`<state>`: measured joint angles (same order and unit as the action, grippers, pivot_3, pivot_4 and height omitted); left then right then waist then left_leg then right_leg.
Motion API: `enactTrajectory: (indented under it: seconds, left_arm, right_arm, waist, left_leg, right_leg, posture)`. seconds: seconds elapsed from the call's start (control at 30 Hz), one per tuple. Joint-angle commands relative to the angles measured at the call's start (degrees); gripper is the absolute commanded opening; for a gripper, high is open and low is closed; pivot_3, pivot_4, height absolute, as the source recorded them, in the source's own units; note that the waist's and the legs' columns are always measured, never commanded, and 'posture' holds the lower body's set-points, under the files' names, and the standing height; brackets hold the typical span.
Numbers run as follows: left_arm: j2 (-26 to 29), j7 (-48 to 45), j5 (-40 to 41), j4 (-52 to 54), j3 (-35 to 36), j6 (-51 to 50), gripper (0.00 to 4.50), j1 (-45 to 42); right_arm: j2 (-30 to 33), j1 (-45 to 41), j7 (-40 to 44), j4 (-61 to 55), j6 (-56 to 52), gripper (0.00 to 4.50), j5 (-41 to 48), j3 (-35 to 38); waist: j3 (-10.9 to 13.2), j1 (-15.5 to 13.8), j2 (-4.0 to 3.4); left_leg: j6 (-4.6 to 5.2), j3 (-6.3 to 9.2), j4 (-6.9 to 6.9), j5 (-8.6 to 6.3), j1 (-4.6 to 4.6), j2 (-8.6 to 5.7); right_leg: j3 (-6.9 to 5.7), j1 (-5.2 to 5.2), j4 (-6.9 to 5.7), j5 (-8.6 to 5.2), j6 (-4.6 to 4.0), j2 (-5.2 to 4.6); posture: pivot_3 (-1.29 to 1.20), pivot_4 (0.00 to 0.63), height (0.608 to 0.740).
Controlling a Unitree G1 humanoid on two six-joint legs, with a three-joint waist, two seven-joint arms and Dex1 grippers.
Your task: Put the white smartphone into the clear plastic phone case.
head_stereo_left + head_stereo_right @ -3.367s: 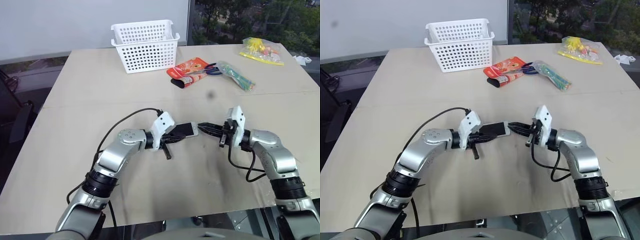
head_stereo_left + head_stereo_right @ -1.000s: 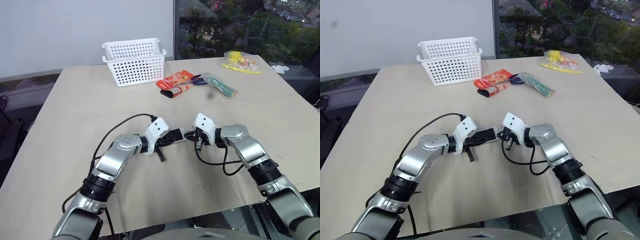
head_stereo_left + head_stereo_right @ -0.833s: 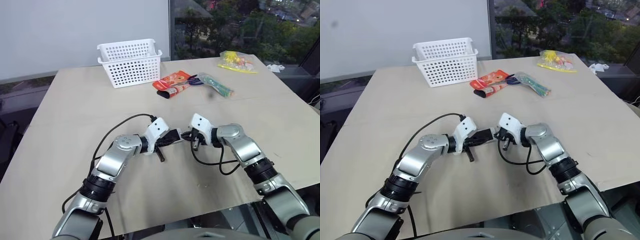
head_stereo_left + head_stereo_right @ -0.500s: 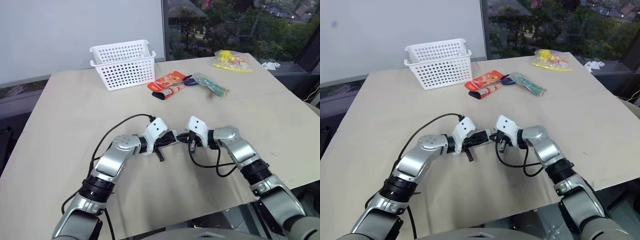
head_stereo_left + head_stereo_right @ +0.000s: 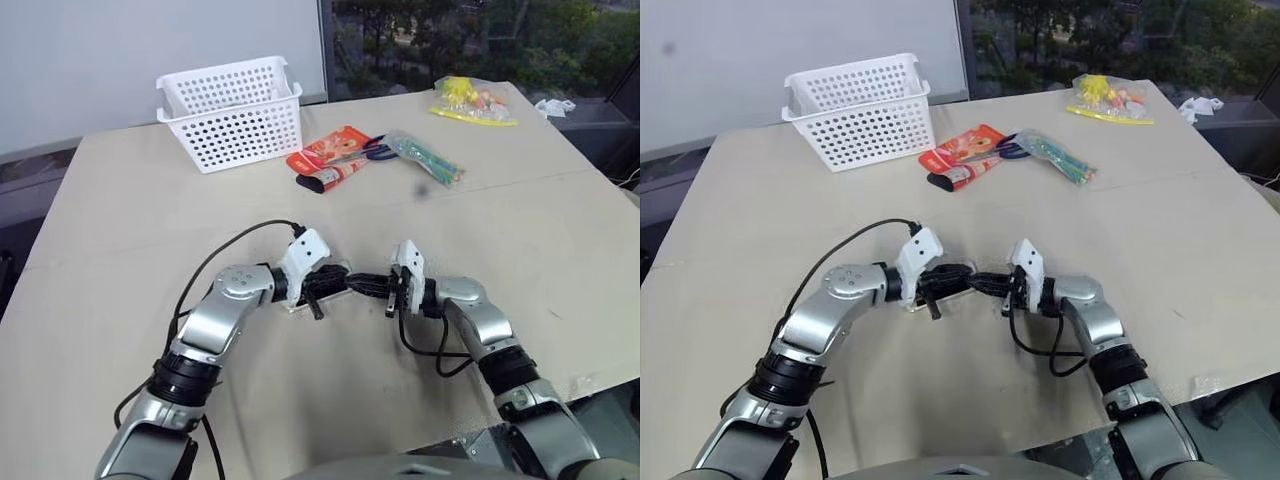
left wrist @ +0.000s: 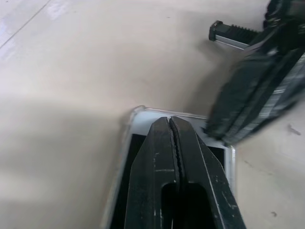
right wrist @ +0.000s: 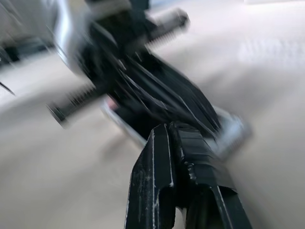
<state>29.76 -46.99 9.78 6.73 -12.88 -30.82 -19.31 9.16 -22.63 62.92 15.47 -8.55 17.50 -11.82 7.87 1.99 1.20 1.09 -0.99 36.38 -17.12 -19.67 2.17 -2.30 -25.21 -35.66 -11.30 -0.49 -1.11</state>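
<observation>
The left hand (image 5: 338, 282) and the right hand (image 5: 366, 284) meet tip to tip near the front middle of the desk (image 5: 560, 230), and both have their black fingers pressed together — nothing sits between either pair. The white smartphone (image 6: 143, 121) lies flat directly beneath the left hand's fingers (image 6: 164, 143), its pale rounded end sticking out just past their tips, its dark screen running back under them. A thin bright rim runs along the phone's edge; this may be the clear plastic phone case (image 6: 117, 183), though the view is too poor to say whether the phone is seated in it. The right hand's fingers (image 6: 252, 90) come in from the opposite side and hang just above that same pale end of the phone (whether they touch it I cannot tell).

Well beyond both hands, toward the far edge of the desk, stand a white perforated basket (image 5: 232, 113), an orange packet (image 5: 330, 156) and a clear bag of green and yellow sticks (image 5: 428, 158) — with a yellow bag (image 5: 473, 100) far off past the right hand
</observation>
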Motion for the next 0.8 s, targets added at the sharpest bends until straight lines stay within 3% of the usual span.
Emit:
enactTrajectory:
  seconds: [0.03, 0.23, 0.57, 0.8]
  left_arm:
    - [1.45, 0.41, -1.53, -2.39, -1.2, -2.24, 0.0, 2.6]
    - [3.25, -0.06, -1.17, -0.1, -0.31, -3.07, 0.0, 4.48]
    - [7.71, 0.04, -1.26, 5.17, 0.62, -4.3, 0.0, 9.0]
    - [4.89, 1.42, 1.98, 6.6, 4.84, 1.93, 0.0, 9.38]
  right_arm:
    - [-0.63, 0.54, 2.38, -5.3, 1.5, 0.02, 6.12, 3.57]
    - [1.21, -1.07, -1.49, -3.71, 1.14, 0.02, 2.49, 3.23]
    - [6.76, -4.81, -1.02, 2.16, 5.54, 0.02, -10.4, -4.98]
    - [9.23, -5.9, -3.29, 2.79, 5.99, 0.02, -16.14, -8.46]
  waist:
    - [0.12, -0.07, 0.02]
    - [0.37, 0.03, 0.15]
    - [0.51, 0.04, 0.1]
    - [0.49, 0.07, 0.1]
  left_leg:
    - [0.0, 0.0, 0.05, 0.0, -0.04, 0.01]
    - [0.01, -0.08, 0.1, 0.0, -0.02, -0.05]
    - [0.01, -0.14, 0.11, 0.0, 0.02, -0.06]
    - [0.01, -0.2, 0.13, 0.0, 0.11, -0.05]
  right_leg:
    - [0.0, -0.03, -0.01, 0.0, 0.0, -0.04]
    - [0.18, -0.02, -0.04, 0.0, 0.01, -0.03]
    - [0.26, -0.04, -0.16, 0.0, 0.0, 0.08]
    - [0.34, -0.02, -0.2, 0.0, 0.0, 0.08]
  posture:
    - [0.0, 0.15, 0.74]
    - [0.0, 0.15, 0.74]
    - [0.0, 0.15, 0.74]
    - [0.0, 0.15, 0.74]
